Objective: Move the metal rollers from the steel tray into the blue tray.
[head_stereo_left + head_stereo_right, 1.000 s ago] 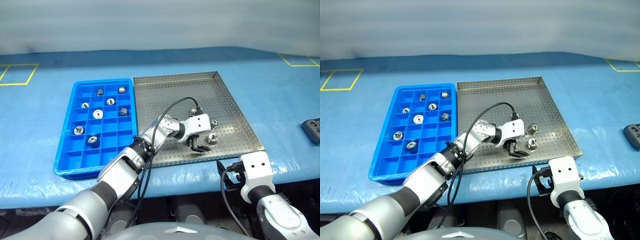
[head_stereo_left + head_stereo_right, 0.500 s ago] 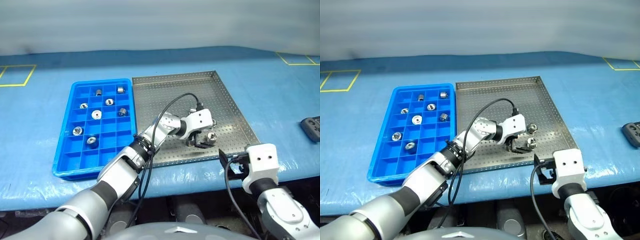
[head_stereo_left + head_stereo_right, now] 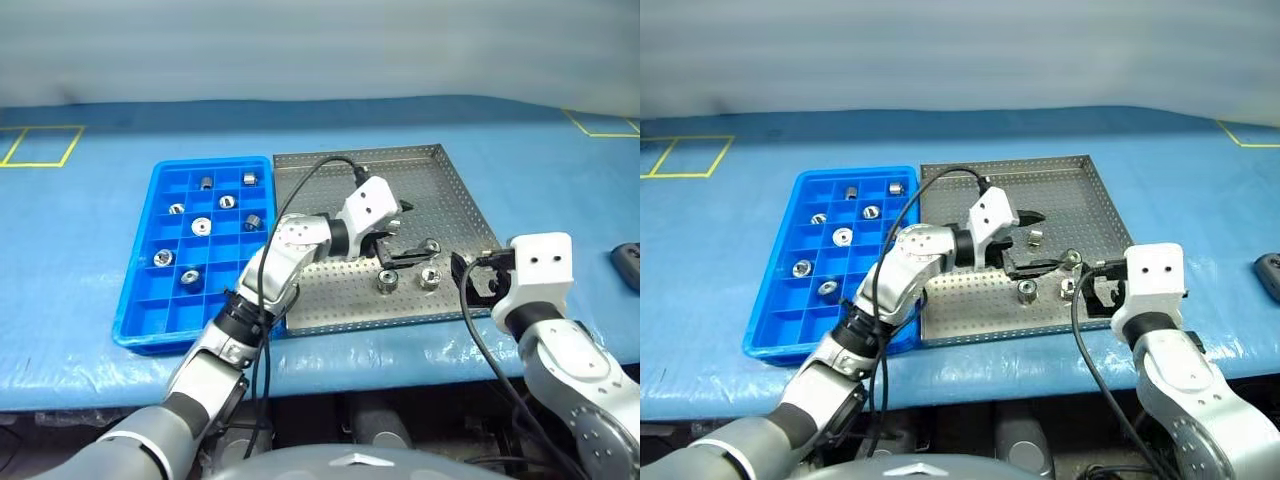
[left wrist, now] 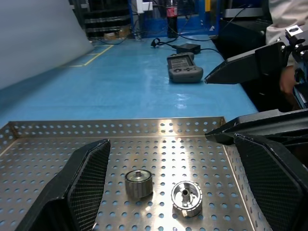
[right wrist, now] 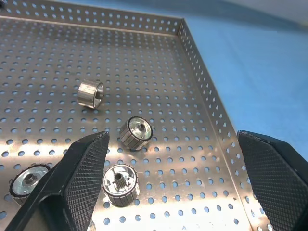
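Observation:
The steel tray (image 3: pixel 320 170) lies mid-table with several metal rollers (image 5: pixel 136 133) loose near its front right corner. Two of them show as rollers (image 4: pixel 138 183) in the left wrist view. The blue tray (image 3: pixel 130 295) sits against the steel tray's left side and holds several rollers (image 3: pixel 201 227) in separate compartments. My left gripper (image 3: pixel 412 228) hovers open above the steel tray, pointing right, with nothing between its fingers (image 4: pixel 82 187). At the tray's front right rim my right gripper (image 3: pixel 468 280) stands open and empty, facing the loose rollers between its fingers (image 5: pixel 72 183).
Blue cloth covers the table. A black handheld device (image 3: pixel 630 265) lies at the right edge, seen as the device (image 4: pixel 183 72) in the left wrist view. A person's hand (image 4: pixel 286 82) and white sleeve show beyond the table. Yellow tape squares mark the far corners.
My left gripper has lifted off the tray floor and drawn back from the rollers, still open and empty. My right gripper has come up and forward to the tray's front right rim.

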Robot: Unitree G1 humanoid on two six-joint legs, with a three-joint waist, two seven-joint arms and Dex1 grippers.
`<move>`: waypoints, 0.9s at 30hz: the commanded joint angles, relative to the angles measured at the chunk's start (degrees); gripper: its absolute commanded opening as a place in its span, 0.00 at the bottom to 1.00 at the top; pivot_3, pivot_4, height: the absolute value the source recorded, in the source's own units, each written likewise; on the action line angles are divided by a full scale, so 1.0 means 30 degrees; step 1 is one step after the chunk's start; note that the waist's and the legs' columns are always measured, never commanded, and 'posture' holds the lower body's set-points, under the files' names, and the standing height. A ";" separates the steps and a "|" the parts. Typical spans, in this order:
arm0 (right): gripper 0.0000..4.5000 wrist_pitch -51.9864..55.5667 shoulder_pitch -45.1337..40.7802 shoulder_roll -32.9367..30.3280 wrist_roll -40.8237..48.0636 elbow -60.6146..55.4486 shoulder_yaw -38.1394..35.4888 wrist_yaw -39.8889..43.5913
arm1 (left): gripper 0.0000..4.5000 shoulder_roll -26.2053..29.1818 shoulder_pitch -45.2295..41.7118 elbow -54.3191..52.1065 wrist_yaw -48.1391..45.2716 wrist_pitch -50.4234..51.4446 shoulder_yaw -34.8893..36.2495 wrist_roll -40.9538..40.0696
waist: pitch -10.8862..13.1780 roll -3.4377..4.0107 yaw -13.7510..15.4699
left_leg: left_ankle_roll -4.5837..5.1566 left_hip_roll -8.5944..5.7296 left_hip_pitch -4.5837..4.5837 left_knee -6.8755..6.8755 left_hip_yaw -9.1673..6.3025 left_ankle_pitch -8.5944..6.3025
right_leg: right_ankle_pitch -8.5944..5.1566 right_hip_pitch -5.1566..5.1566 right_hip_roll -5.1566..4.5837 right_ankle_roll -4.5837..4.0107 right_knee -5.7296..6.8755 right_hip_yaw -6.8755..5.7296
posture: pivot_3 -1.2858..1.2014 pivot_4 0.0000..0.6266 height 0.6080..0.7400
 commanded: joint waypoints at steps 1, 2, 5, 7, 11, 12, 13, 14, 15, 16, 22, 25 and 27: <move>1.00 0.0600 -0.0485 0.0543 -0.0838 0.0223 0.0047 -0.0230 | 0.99 0.0456 0.0617 -0.2348 0.0238 0.0754 0.0373 -0.0722 | -0.0001 0.0003 0.0135 | 0.0004 0.0002 -0.0001 -0.0001 0.0002 -0.0002 | 0.0000 -0.0005 -0.0003 0.0002 0.0003 0.0004 | 0.50 0.24 1.00; 1.00 0.0670 -0.0519 0.0812 -0.0941 0.0090 -0.0110 -0.0211 | 0.99 0.0550 0.0664 -0.2651 0.0352 0.0957 0.0404 -0.0831 | -0.0001 0.0004 0.0264 | 0.0005 0.0003 -0.0010 -0.0002 0.0001 -0.0002 | 0.0000 -0.0013 -0.0002 0.0002 0.0003 0.0002 | 0.50 0.24 1.00; 1.00 0.0832 -0.0137 0.1102 -0.1342 -0.0919 -0.0411 0.0086 | 0.99 0.0870 0.0220 -0.2901 0.0277 0.1210 0.0436 -0.1115 | -0.0001 0.0003 0.0448 | 0.0007 0.0002 -0.0024 0.0015 -0.0011 -0.0001 | 0.0007 -0.0009 -0.0007 0.0018 0.0001 -0.0007 | 0.49 0.24 1.00; 1.00 0.1021 0.0283 0.1249 -0.1529 -0.1663 -0.0618 0.0246 | 0.99 0.1072 -0.0325 -0.2579 -0.0032 0.1100 0.0418 -0.1213 | -0.0001 0.0003 0.0406 | 0.0017 -0.0004 -0.0019 0.0024 -0.0003 -0.0002 | 0.0010 -0.0001 -0.0013 0.0024 -0.0005 -0.0003 | 0.47 0.24 1.00; 1.00 0.0702 0.1667 0.1349 -0.1670 -0.2820 -0.1042 0.0218 | 0.99 0.1274 -0.1630 -0.1146 -0.0801 0.0393 0.0271 -0.1152 | -0.0002 0.0004 0.0129 | 0.0020 -0.0015 -0.0017 0.0032 0.0002 0.0000 | 0.0012 -0.0002 -0.0007 0.0025 -0.0002 -0.0003 | 0.44 0.24 1.00; 1.00 0.0082 0.2275 0.1172 -0.1417 -0.2843 -0.1068 -0.0072 | 0.99 0.1206 -0.2040 -0.0524 -0.0959 0.0155 0.0215 -0.1083 | -0.0005 0.0009 -0.0032 | 0.0020 -0.0016 -0.0015 0.0033 0.0006 0.0000 | 0.0011 0.0000 -0.0007 0.0024 -0.0006 -0.0001 | 0.42 0.24 1.00; 1.00 -0.0761 0.3089 0.0950 -0.1101 -0.2843 -0.1073 -0.0450 | 0.99 0.1065 -0.2513 0.0221 -0.1116 -0.0202 0.0106 -0.0970 | -0.0008 0.0013 -0.0186 | 0.0022 -0.0013 -0.0012 0.0033 0.0023 -0.0002 | 0.0012 -0.0001 -0.0008 0.0026 -0.0007 0.0015 | 0.42 0.24 1.00; 1.00 -0.1506 0.3833 0.0766 -0.0846 -0.2843 -0.1035 -0.0831 | 0.99 0.0905 -0.2909 0.0859 -0.1262 -0.0495 0.0019 -0.0903 | -0.0011 0.0019 -0.0286 | 0.0024 -0.0018 -0.0009 0.0031 0.0026 -0.0003 | 0.0012 0.0000 -0.0010 0.0026 -0.0008 0.0020 | 0.41 0.24 1.00; 1.00 -0.2186 0.4472 0.0578 -0.0601 -0.2843 -0.0950 -0.1201 | 0.99 0.0777 -0.3212 0.1371 -0.1371 -0.0772 -0.0044 -0.0858 | -0.0011 0.0020 -0.0428 | 0.0027 -0.0021 -0.0011 0.0030 0.0024 -0.0004 | 0.0012 -0.0001 -0.0011 0.0026 -0.0009 0.0020 | 0.40 0.24 1.00; 1.00 -0.2697 0.4900 0.0376 -0.0367 -0.2843 -0.0844 -0.1528 | 0.99 0.0715 -0.3377 0.1686 -0.1447 -0.0982 -0.0069 -0.0848 | -0.0011 0.0019 -0.0678 | 0.0027 -0.0029 -0.0012 0.0029 0.0026 -0.0004 | 0.0011 -0.0003 -0.0011 0.0026 -0.0010 0.0020 | 0.39 0.24 1.00; 1.00 -0.7394 0.8832 -0.1303 0.1076 -0.2843 0.0302 -0.4436 | 0.99 -0.0286 -0.4725 0.4275 -0.2192 -0.2360 -0.0492 -0.0695 | -0.0018 0.0030 -0.2103 | 0.0032 -0.0031 -0.0003 0.0019 0.0056 -0.0009 | 0.0011 -0.0012 -0.0006 0.0030 -0.0005 0.0062 | 0.36 0.24 1.00; 1.00 -0.9413 1.0262 -0.2340 0.1532 -0.2843 0.0968 -0.5745 | 0.99 -0.0665 -0.5211 0.5344 -0.2452 -0.2867 -0.0628 -0.0538 | -0.0014 0.0023 -0.3004 | 0.0033 -0.0034 0.0015 0.0018 0.0076 -0.0009 | 0.0010 -0.0007 -0.0006 0.0034 0.0002 0.0095 | 0.34 0.24 1.00; 1.00 -1.0591 1.1112 -0.2907 0.1667 -0.2843 0.1415 -0.6512 | 0.99 -0.0873 -0.5567 0.6317 -0.2454 -0.3316 -0.0795 -0.0227 | -0.0013 0.0021 -0.3662 | 0.0034 -0.0027 0.0028 0.0014 0.0080 -0.0010 | 0.0009 -0.0004 -0.0006 0.0037 0.0001 0.0115 | 0.34 0.24 1.00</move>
